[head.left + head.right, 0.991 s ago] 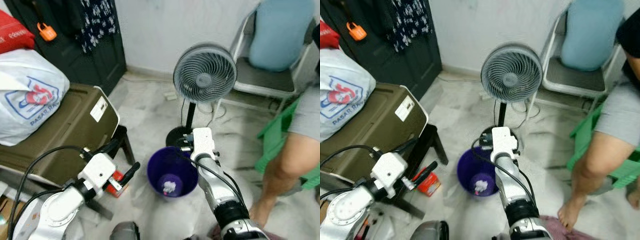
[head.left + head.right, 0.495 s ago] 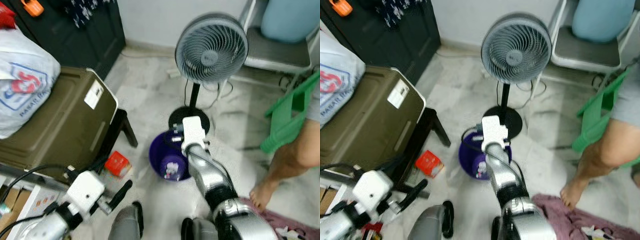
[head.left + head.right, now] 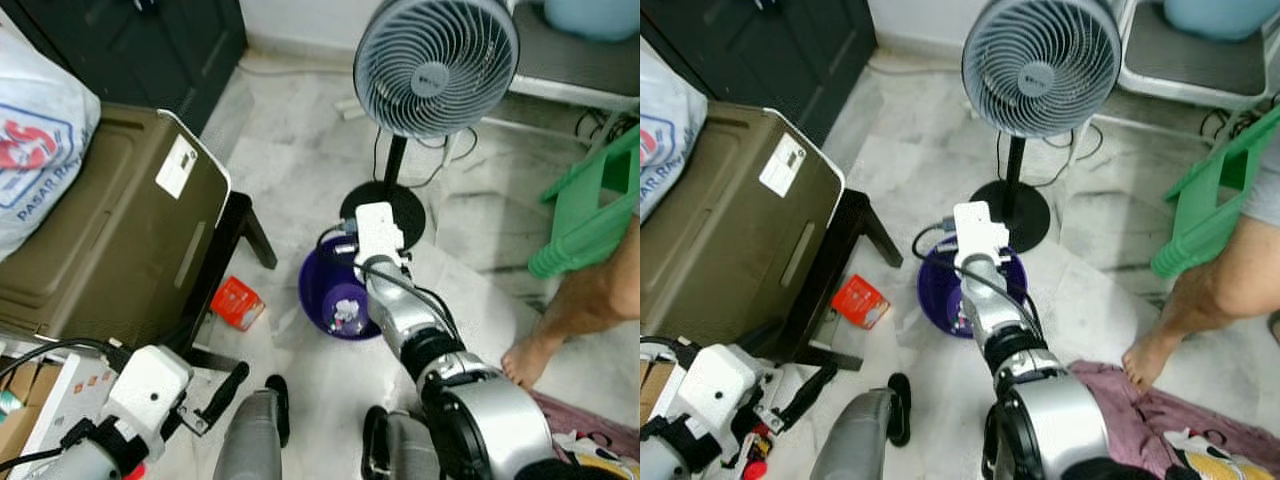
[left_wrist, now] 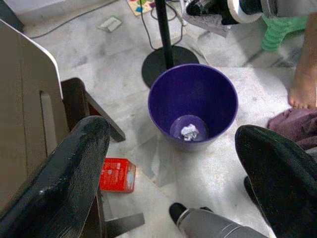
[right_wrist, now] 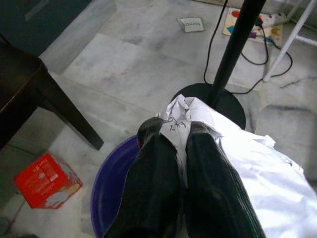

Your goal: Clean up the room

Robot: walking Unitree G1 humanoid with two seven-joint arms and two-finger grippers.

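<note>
The right gripper (image 5: pixel 179 130) hangs over the round purple plastic bin (image 4: pixel 193 106), its jaws clamped on a crumpled white sheet of paper (image 5: pixel 237 158). The bin stands on the pale marble floor (image 3: pixel 290 160) just beside the black round base of a grey pedestal fan (image 3: pixel 436 63); a small crumpled paper ball (image 4: pixel 188 132) lies at its bottom. The left gripper (image 4: pixel 173 163) is held low to the left, jaws wide apart. A red cardboard box (image 3: pixel 237 303) lies near an olive-brown suitcase (image 3: pixel 100 250). A person's bare foot (image 3: pixel 530 357) rests on the right.
</note>
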